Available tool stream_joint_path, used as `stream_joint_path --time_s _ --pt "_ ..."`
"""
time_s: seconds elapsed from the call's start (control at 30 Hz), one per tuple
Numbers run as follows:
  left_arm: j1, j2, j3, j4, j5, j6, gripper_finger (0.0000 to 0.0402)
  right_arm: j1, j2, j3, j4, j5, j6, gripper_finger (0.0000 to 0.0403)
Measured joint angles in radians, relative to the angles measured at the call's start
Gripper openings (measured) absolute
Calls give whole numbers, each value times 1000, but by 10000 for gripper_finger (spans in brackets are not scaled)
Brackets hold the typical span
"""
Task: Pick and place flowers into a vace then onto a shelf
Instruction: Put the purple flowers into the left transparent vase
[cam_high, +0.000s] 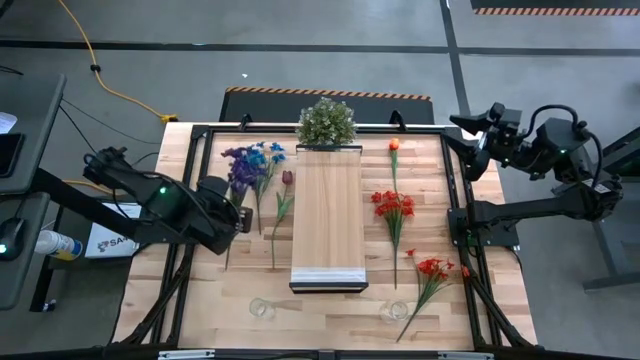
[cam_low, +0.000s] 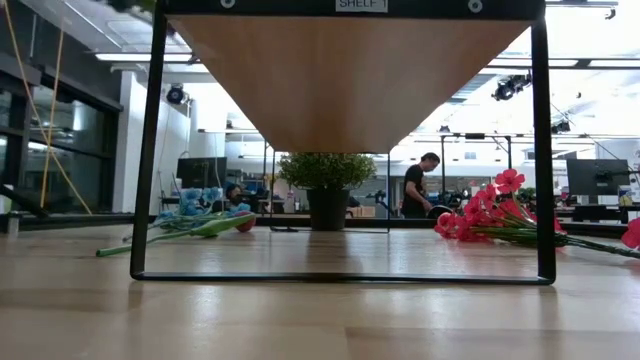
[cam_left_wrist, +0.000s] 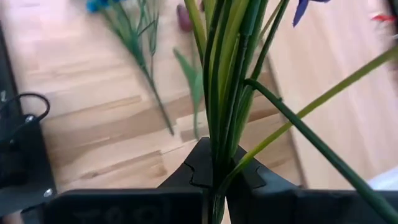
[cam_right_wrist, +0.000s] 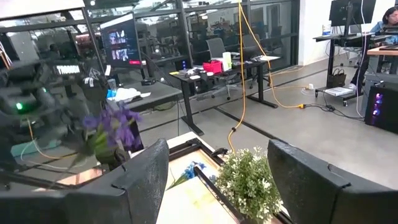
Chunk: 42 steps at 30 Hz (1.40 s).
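My left gripper (cam_high: 238, 216) is over the table's left part, shut on the purple flower (cam_high: 240, 166), whose bloom also shows in the right wrist view (cam_right_wrist: 115, 127). A blue flower (cam_high: 268, 154) and a dark red flower (cam_high: 287, 178) lie on the table left of the shelf (cam_high: 328, 215). An orange flower (cam_high: 394, 146) and red flowers (cam_high: 393, 205) (cam_high: 432, 268) lie right of it. Two clear glass vases (cam_high: 262, 309) (cam_high: 394, 311) stand near the front edge. My right gripper (cam_right_wrist: 217, 186) is open, raised at the table's far right corner. My left gripper pinches the purple flower's bundle of green stems (cam_left_wrist: 219, 149) between its two fingers (cam_left_wrist: 193, 171). The fingers lie across the stems. The bloom end rises beyond the fingers, tilted, with a side stem (cam_left_wrist: 311, 109) branching off. A stem's lower end shows past the gripper.
A bushy green plant (cam_high: 326, 122) in a dark pot stands at the shelf's far end. The shelf's black frame (cam_low: 148, 150) straddles the table's middle. A person (cam_low: 415, 185) stands in the room beyond the table.
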<state>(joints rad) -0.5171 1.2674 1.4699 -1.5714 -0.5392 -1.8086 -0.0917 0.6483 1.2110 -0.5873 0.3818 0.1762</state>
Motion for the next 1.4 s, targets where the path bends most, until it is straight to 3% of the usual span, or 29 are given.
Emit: stream_joint_path --time_s 0.23,0.93,1.27,1.4 --pt "0 1 56 0 -53 52 49 0 0 0 -3 0 2 262" --pt "0 5 57 4 -73 78 49 0 0 0 -2 0 1 262" --pt "-5 66 57 168 -100 220 49 0 0 0 -1 0 3 262" --pt "-62 68 57 208 -145 233 49 0 0 0 -2 0 6 262"
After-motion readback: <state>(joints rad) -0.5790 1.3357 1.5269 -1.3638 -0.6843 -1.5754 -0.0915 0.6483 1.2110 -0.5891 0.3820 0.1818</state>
